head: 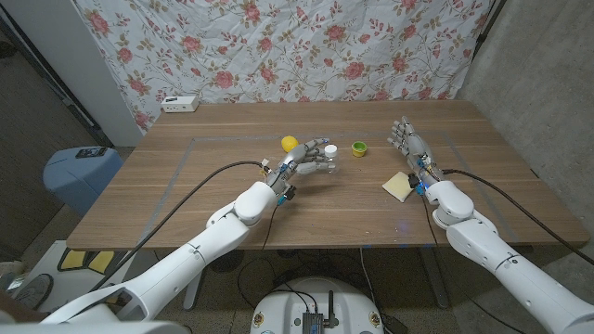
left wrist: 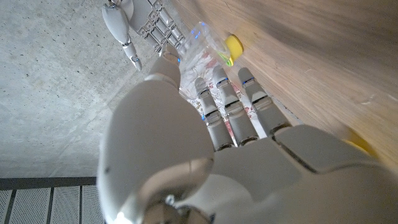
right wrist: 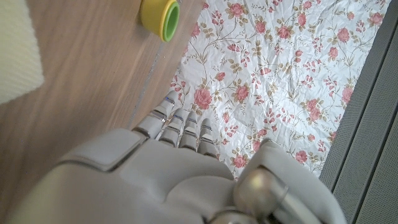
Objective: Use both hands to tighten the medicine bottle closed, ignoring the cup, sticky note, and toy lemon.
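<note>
Head view: left hand (head: 302, 165) at table centre with fingers around the clear medicine bottle (head: 325, 154), toy lemon (head: 290, 144) just behind it, yellow-green cup (head: 359, 148) to its right; right hand (head: 409, 145) stands apart, fingers spread, empty, pale yellow sticky note (head: 399, 185) near its wrist. Left wrist view: bottle (left wrist: 202, 38) sits beyond the fingertips (left wrist: 219, 78), grip contact unclear, no label legible. Right wrist view: cup (right wrist: 160, 18) stands upright, green inside showing

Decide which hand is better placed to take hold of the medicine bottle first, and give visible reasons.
Left. The left hand is already at the medicine bottle, fingers around it. The right hand stands well away, beyond the cup and above the sticky note.
</note>
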`<state>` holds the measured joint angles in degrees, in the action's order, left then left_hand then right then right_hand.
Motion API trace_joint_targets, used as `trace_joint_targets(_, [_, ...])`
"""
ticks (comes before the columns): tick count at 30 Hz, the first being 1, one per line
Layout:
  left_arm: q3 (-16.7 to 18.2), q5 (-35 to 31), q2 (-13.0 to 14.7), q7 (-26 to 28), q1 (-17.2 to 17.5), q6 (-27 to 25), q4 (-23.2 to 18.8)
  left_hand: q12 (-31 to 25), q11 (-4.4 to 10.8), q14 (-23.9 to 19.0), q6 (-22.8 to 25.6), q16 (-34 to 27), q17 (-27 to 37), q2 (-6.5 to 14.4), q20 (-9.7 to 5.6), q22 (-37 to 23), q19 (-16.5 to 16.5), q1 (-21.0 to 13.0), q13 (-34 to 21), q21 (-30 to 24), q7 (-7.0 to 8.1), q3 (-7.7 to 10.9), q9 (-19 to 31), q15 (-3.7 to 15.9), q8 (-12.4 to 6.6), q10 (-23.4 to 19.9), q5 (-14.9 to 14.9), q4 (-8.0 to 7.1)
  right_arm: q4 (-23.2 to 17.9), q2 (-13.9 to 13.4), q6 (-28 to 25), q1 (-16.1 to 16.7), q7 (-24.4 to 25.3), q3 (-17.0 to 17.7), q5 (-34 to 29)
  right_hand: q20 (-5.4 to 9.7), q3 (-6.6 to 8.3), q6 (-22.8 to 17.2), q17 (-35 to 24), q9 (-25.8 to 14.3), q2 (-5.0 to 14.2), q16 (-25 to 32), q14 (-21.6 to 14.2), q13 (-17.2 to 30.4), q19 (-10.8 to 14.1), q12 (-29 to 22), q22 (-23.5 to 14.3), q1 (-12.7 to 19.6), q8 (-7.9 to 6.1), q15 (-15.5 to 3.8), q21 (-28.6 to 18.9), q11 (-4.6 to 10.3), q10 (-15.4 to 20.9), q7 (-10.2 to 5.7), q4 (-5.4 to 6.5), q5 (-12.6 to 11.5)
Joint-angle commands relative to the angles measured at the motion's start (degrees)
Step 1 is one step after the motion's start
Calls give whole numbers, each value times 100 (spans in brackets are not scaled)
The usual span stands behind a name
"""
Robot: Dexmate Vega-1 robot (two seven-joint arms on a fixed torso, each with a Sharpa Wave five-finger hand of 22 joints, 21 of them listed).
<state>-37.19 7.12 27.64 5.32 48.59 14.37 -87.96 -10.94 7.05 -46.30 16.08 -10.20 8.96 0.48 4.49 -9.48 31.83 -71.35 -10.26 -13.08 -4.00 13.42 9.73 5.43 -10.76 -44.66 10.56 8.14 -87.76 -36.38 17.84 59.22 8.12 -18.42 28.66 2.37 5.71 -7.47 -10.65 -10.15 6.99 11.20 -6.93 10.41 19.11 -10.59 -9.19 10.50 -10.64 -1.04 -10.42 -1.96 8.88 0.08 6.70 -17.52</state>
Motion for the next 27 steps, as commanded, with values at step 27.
trace_joint_targets(27, [-468,-490,-501,77,-759,-51,724,-26,-24,-92,110,19,20,25,-54,-11,0,74,-16,109,30,84,32,503,-13,-113,-3,-18,-1802,-1212,-1683,386,777,191,-1291,309,22,-527,-13,-40,-357,77,-375,64,598,-203,-41,532,-140,-163,-148,-15,638,-33,-488,23])
